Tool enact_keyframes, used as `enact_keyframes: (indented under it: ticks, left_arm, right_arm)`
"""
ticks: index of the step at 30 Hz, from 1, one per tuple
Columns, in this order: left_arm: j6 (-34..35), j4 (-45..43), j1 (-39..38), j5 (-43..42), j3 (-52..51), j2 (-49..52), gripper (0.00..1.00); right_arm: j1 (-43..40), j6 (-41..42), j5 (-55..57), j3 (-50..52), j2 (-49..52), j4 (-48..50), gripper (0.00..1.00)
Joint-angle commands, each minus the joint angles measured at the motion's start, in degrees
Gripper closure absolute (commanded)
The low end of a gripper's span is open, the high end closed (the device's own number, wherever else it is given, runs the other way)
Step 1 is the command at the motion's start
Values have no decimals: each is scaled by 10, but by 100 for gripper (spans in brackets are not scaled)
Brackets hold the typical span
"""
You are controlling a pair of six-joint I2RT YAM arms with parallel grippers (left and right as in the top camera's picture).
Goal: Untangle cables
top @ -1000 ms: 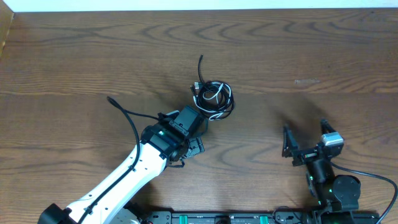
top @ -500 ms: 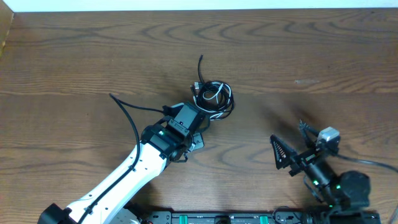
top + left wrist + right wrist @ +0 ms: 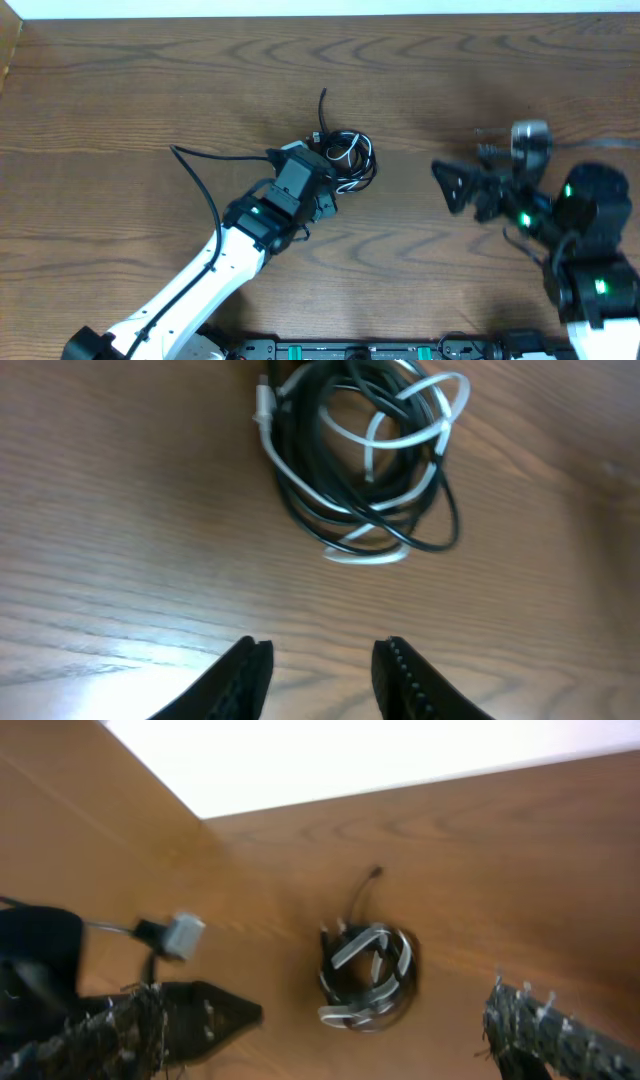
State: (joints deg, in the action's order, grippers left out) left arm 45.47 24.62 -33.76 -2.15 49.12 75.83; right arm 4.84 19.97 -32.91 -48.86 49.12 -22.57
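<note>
- While my left gripper (image 3: 320, 660) hangs low over the table (image 3: 150, 90), its two fingers (image 3: 245, 675) stand a little apart. Only bare wood shows between them, so it grasps nothing.
- The cables (image 3: 343, 155) lie in one small bunch on the wood, near the middle of the table in the overhead view.
- In my left wrist view the bunch is just ahead of the fingertips and does not touch them.
- The bunch is mostly black loops wound into a rough ring. A white cord (image 3: 400, 435) is threaded through and around these loops.
- A small silvery plug end (image 3: 262, 405) sits at the upper left edge of the bunch in the left wrist view.
- One black tail (image 3: 322, 105) leaves the bunch and runs toward the far side of the table.
- My right gripper (image 3: 458, 188) is fully released, with its fingers (image 3: 190, 1010) spread wide, and it carries nothing.
- It is on the right side of the table, well apart from the bunch, and it points toward it. In its own wrist view the bunch shows between the two fingers, farther off on the wood.
- The right wrist view is blurred, so I cannot tell there how the cords cross each other.
</note>
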Motion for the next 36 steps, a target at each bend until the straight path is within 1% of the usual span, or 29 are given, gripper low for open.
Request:
enact_keyframes:
  ticks: [1, 2, 3, 6, 7, 8, 10, 11, 15, 18, 19, 20, 25, 28, 30, 33, 34, 36]
  left_arm:
    - [-71, 16, 49, -52, 31, 20, 58]
    - [-85, 39, 71, -71, 48, 25, 57]
    - [-100, 70, 96, -92, 73, 32, 57]
    - [-130, 144, 149, -128, 132, 54, 56]
    - [-135, 162, 163, -136, 147, 62, 56]
    - [-136, 175, 173, -143, 156, 68, 56]
    - [-136, 186, 186, -152, 160, 78, 56]
    - [-138, 191, 187, -151, 159, 84, 56]
    - [-138, 204, 187, -151, 156, 117, 56]
    - [-138, 213, 187, -150, 156, 146, 55]
    - [-138, 217, 187, -150, 156, 156, 51]
    - [-138, 219, 187, -150, 156, 164, 50]
    - [-137, 214, 187, -141, 155, 203, 49]
    - [-138, 196, 187, -134, 155, 223, 49]
    - [-138, 179, 187, -134, 155, 235, 49]
    - [-147, 165, 187, -134, 155, 245, 49]
    - [-153, 163, 186, -132, 155, 246, 49]
    - [-155, 162, 186, -122, 155, 247, 49]
  right_arm:
    - [5, 66, -81, -19, 48, 41, 1]
    - [5, 85, -94, -19, 62, 61, 9]
    - [5, 106, -108, -19, 82, 83, 29]
    - [9, 169, -114, -19, 130, 121, 52]
    - [13, 184, -114, -19, 146, 130, 65]
    - [21, 201, -114, -19, 165, 135, 72]
    - [42, 234, -114, -19, 200, 136, 71]
    - [56, 243, -113, -19, 218, 136, 69]
    - [109, 271, -96, -19, 279, 136, 69]
    - [149, 300, -58, -19, 324, 136, 67]
    - [163, 307, -45, -19, 339, 137, 66]
    - [172, 308, -37, -19, 348, 138, 66]
    - [229, 310, 46, -19, 403, 140, 59]
    - [259, 346, 105, -19, 436, 143, 59]
    - [275, 376, 148, -19, 461, 162, 61]
    - [292, 385, 178, -19, 504, 225, 65]
    - [294, 385, 178, -19, 514, 243, 68]
    - [297, 385, 178, -19, 527, 265, 82]
